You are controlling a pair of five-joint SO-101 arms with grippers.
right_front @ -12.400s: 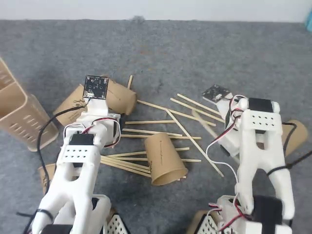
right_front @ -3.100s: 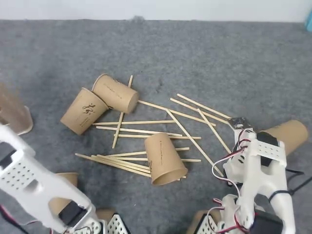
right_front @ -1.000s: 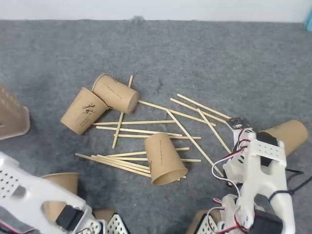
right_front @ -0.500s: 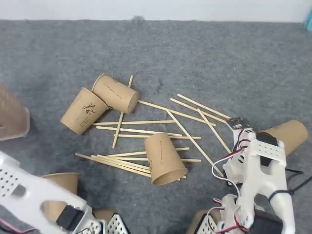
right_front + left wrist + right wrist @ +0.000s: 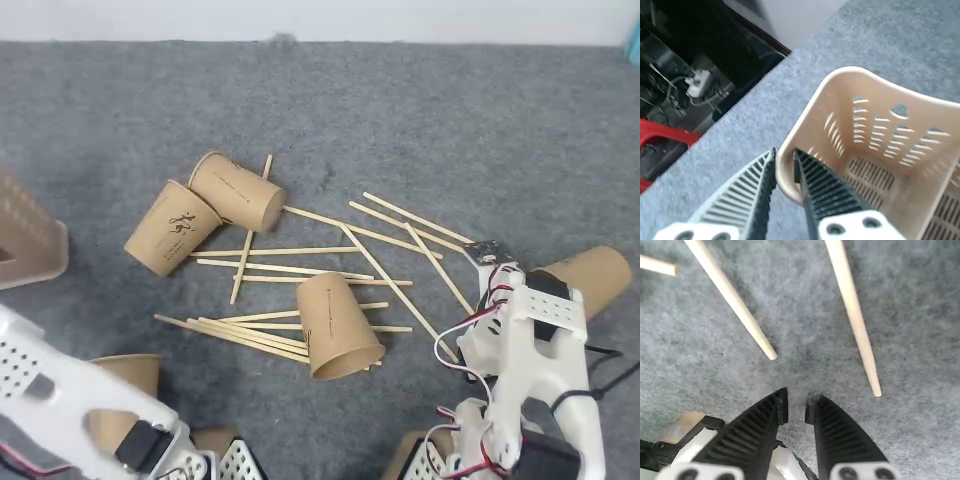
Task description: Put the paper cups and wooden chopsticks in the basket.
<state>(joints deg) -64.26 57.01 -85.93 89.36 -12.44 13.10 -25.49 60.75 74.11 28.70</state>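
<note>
The grey carpet (image 5: 420, 110), short-piled and fuzzy, covers your whole table. Your white plastic left arm (image 5: 50, 385) fills the lower-left corner of the high view, much as it did half a second ago. The right arm (image 5: 535, 350), lower right with its red and white wires, has not shifted.

The basket (image 5: 35, 255) is what changed. At the left edge of the high view it has turned since the last frame, and you now see a slotted beige wall and a rounded corner rather than a plain face. It is smooth moulded plastic (image 5: 855, 72) with rows of slits.

The cups, tapered brown card, are where they were:
- Two paper cups (image 5: 235, 190) lie on their sides, touching each other, upper left of centre.
- The middle cup (image 5: 338, 325) lies on its side across several sticks.
- The right-edge cup (image 5: 590, 275) lies just beside the right arm.
- The lower-left cup (image 5: 128, 372) is partly under the left arm.

The wooden chopsticks (image 5: 300, 271), pale, thin and straight, criss-cross between the cups and have not moved.

Your left gripper (image 5: 784, 157) has its ribbed dark fingers pinched on the basket's rim, one inside and one outside. Your right gripper (image 5: 795, 399) has its fingers a sliver apart with nothing between them. It rests on bare carpet, just short of two chopstick ends (image 5: 852, 310).
</note>
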